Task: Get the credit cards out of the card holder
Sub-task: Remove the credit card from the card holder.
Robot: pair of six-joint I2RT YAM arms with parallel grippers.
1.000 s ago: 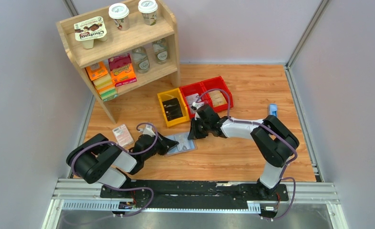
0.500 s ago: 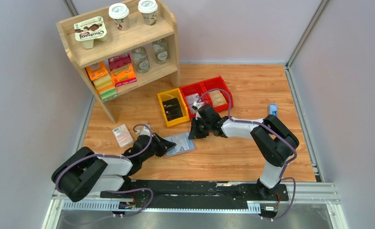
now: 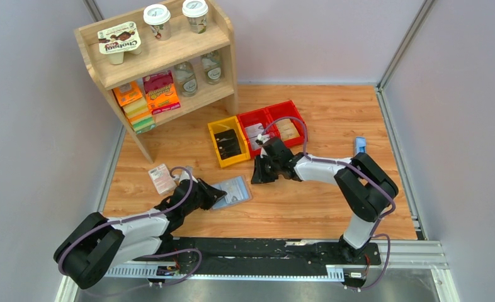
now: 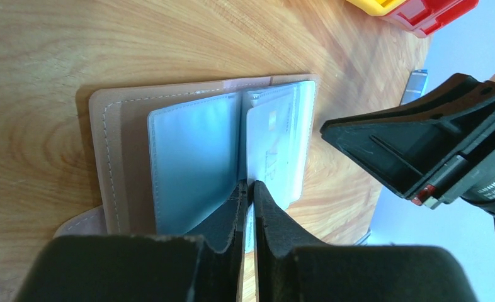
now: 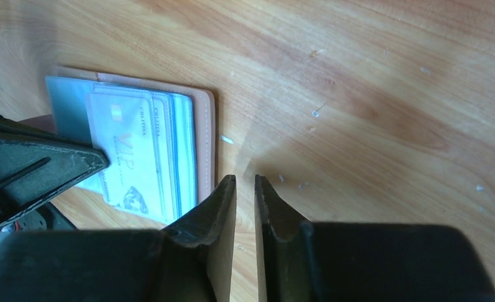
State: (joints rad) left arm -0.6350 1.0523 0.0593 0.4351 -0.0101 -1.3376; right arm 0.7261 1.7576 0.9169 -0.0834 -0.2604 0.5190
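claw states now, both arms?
Left claw: closed, pinching the edge of a credit card in the open card holder.
Right claw: closed to a narrow slit, holding nothing.

The card holder point(image 3: 232, 190) lies opened flat on the wood, its brown border framing blue-grey pockets, with pale credit cards point(image 5: 131, 160) stacked in one half, the top one printed "VIP" and seemingly drawn partway out of its pocket.
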